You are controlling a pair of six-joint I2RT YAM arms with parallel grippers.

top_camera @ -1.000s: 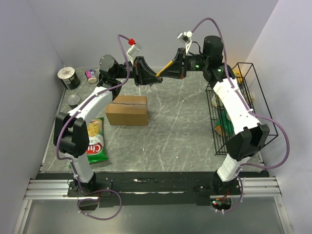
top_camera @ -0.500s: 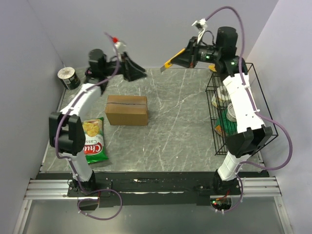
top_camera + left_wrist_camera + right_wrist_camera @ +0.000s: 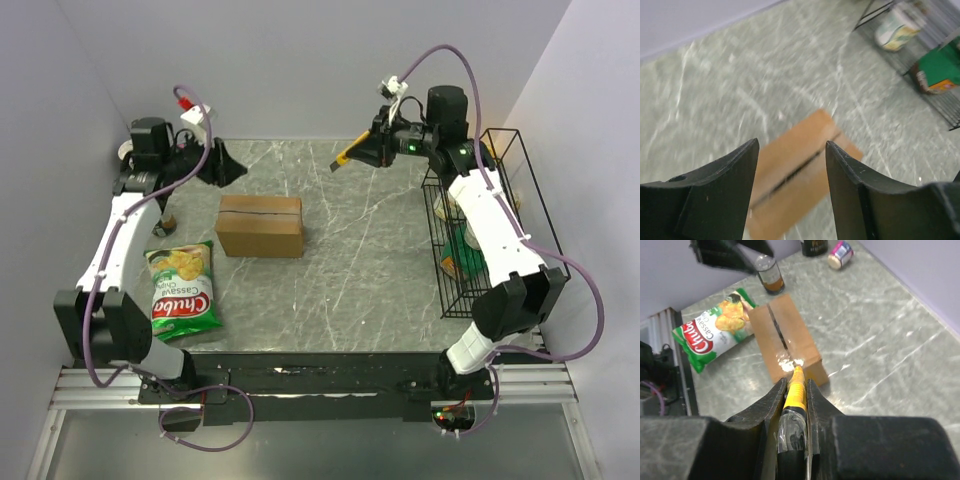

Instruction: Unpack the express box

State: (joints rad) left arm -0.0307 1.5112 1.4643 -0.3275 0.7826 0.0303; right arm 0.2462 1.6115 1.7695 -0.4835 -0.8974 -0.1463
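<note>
The express box is a brown carton lying left of the table's middle, flaps down, with a dark seam along its top. It also shows in the left wrist view and the right wrist view. My left gripper hangs open and empty above the table's back left, behind the box; its jaws frame the carton far below. My right gripper is raised at the back right, shut on a yellow utility knife whose tip points toward the box.
A green chips bag lies at the left front of the box. A black wire basket with groceries stands along the right edge. A dark jar and a small purple can stand at the back left.
The left gripper has opened, let go of the knife and swung away to the back left. The right gripper keeps the knife and has shifted slightly right.
</note>
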